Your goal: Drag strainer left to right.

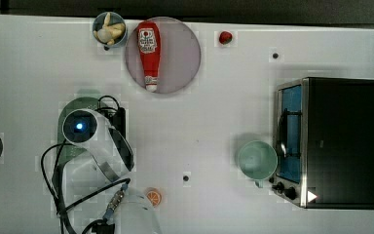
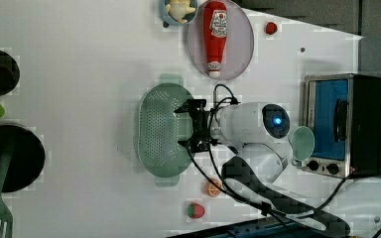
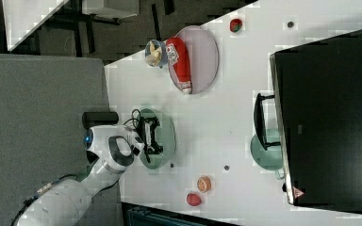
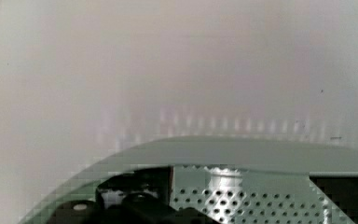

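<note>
The strainer (image 2: 161, 130), a pale mint-green oval with a holed bottom and tab handles, lies on the white table at the left view's middle. In the top view my arm covers most of the strainer (image 1: 71, 109). My gripper (image 2: 184, 126) reaches down into its bowl, by the rim on the left view's right side. The wrist view shows the two dark fingers (image 4: 137, 184) standing apart, with the holed bottom (image 4: 223, 198) between them and the rim (image 4: 242, 150) just beyond. The gripper is open and holds nothing. In the right view the gripper (image 3: 152, 136) sits over the strainer (image 3: 166, 136).
A round mint cup (image 1: 257, 160) stands against a toaster oven (image 1: 338, 141) at the top view's right. A plate (image 1: 180, 53) holds a ketchup bottle (image 1: 148, 51), beside a small bowl (image 1: 109, 29). A strawberry (image 1: 225, 37) and an orange slice (image 1: 153, 196) lie loose. Black pots (image 2: 10, 158) sit at the left view's left.
</note>
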`<state>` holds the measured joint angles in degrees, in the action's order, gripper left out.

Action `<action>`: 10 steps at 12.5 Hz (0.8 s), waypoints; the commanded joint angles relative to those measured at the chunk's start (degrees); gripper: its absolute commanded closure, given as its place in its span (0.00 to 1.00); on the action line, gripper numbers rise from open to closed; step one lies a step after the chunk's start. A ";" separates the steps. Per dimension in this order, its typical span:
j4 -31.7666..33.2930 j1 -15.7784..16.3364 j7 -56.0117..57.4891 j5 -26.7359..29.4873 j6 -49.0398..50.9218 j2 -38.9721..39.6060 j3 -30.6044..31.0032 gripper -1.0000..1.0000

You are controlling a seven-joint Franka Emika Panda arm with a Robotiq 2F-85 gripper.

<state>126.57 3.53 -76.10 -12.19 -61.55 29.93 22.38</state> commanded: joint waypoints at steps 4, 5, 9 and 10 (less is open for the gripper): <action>5.12 -3.75 0.97 0.43 0.61 -5.29 -1.69 0.00; 5.58 -4.30 2.86 0.43 0.48 -5.55 -2.10 0.00; 7.08 -5.92 7.91 0.42 0.57 -6.92 -4.88 0.00; 7.47 -6.09 9.42 0.43 0.47 -7.36 -5.88 0.00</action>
<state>133.73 0.02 -71.90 -11.27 -61.66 23.72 16.91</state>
